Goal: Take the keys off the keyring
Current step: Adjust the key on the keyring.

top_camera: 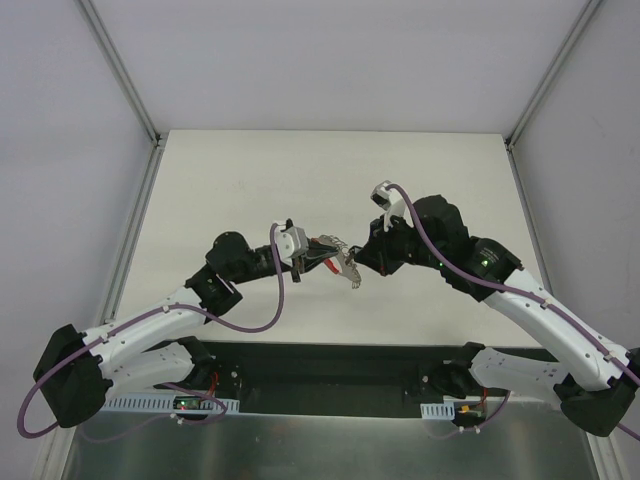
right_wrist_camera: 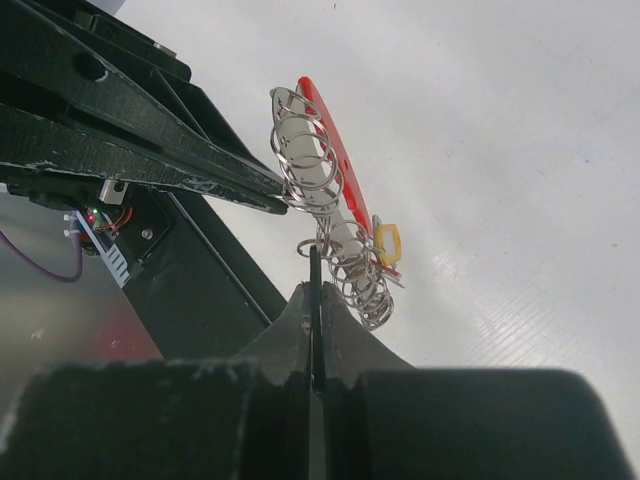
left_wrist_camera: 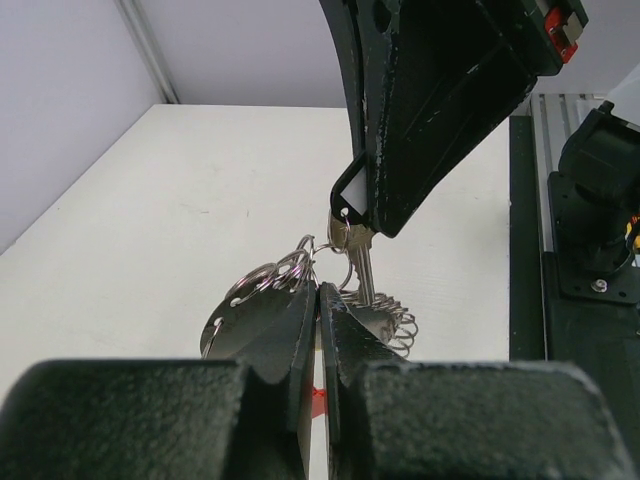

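The work is at the separating step: both arms hold the bunch up in the air over the table, and no key is off yet.

On the left, the left gripper has its jaws closed tight on the keyring. In the right wrist view its fingertips pinch the stacked wire loops just beside the red plastic piece. Its own camera shows the two fingers pressed together on flat silvery metal.

In the middle, the rest of the bunch hangs between the two grippers: more wire coils and a small yellow tab.

On the right, the right gripper is also clamped shut, on the head of one key, whose blade points down toward the left fingers. How many other keys hang in the bunch cannot be told.

The key's hole appears to be threaded on a loop. The next move probably calls for the left grip to stay firm while the right arm turns and slides the key along the wire toward its split end. A straight pull would likely just drag the whole bunch or slip the grip.
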Controlling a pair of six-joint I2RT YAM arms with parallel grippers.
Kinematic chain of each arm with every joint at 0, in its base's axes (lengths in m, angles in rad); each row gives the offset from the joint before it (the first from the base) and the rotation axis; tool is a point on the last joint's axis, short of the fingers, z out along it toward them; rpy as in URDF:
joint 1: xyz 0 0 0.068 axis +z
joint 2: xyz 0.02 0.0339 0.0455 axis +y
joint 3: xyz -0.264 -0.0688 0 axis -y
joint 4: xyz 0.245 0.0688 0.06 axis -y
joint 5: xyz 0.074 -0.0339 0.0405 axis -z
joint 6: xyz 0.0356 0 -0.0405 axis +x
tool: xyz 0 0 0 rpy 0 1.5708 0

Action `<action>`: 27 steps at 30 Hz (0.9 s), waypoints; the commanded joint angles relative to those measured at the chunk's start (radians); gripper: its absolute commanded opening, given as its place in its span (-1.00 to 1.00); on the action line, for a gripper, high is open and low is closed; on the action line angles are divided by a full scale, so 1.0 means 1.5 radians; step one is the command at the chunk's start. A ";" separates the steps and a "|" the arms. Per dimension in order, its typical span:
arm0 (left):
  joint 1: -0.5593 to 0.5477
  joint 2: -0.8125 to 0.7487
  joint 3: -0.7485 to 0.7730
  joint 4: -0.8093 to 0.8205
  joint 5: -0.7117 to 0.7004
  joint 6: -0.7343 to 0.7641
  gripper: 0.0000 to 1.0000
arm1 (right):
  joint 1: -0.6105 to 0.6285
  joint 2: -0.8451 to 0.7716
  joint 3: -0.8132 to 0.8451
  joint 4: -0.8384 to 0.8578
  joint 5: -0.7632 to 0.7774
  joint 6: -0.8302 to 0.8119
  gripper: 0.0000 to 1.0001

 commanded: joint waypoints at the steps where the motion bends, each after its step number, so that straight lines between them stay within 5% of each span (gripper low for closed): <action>1: -0.003 -0.021 -0.003 0.056 -0.009 0.007 -1.00 | 0.000 -0.007 0.001 0.014 0.008 -0.007 -0.99; 27: -0.003 -0.037 -0.015 0.071 -0.016 0.007 -1.00 | -0.012 -0.009 -0.003 0.010 -0.001 -0.013 -0.99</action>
